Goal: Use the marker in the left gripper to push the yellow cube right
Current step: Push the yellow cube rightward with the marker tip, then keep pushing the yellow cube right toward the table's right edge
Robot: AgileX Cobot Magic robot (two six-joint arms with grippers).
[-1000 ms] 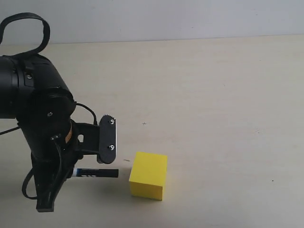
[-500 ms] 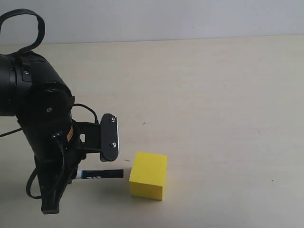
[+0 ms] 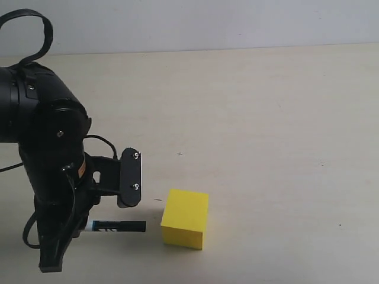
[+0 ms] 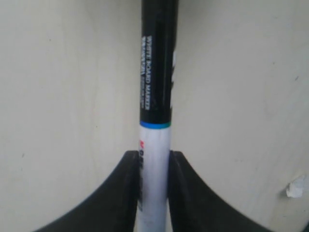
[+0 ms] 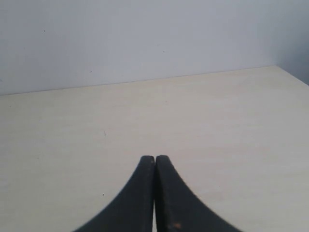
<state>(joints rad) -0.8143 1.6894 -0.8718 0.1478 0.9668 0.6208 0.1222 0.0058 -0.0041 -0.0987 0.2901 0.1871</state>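
We see a wide, pale tabletop [image 3: 266,118]. Our left gripper [image 4: 154,166] hangs low over it, clamped tight on something thin. Our right gripper [image 5: 154,162] has its fingers pressed together with nothing between them. The yellow cube [image 3: 185,218] sits out in front of the left gripper. The marker [image 3: 118,226] sticks straight out of that gripper, held by its white part. Its black tip is near the cube but not touching.
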